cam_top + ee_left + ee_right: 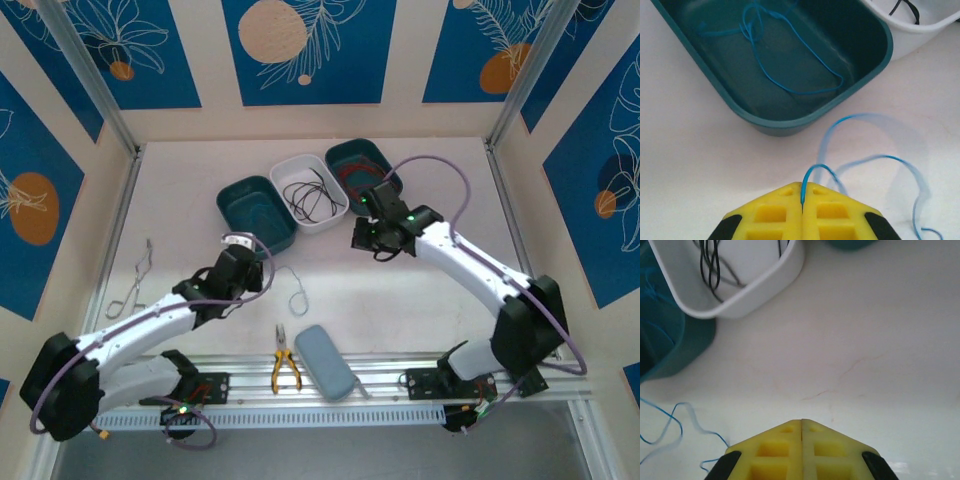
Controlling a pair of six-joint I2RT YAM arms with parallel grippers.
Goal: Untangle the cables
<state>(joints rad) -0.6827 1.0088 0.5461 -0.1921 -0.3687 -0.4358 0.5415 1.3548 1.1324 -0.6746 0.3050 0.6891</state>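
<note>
The left gripper (802, 190) had its fingers pressed together on a blue cable (816, 166), pinched at the very tips, probably so the strand could be lifted toward the left teal bin (790, 124) at twelve o'clock, where a second blue cable (790, 90) lay. From the pinch the cable arched up and trailed in loose loops over the table toward three o'clock. Further right, the white bin (755, 290) held black cables (710, 270) and the right teal bin (357, 148) held red cables (352, 176), apparently sorted by colour. The right gripper (801, 424) hung with fingers pressed together on nothing, the cable's tail at its nine o'clock, apart from it.
</note>
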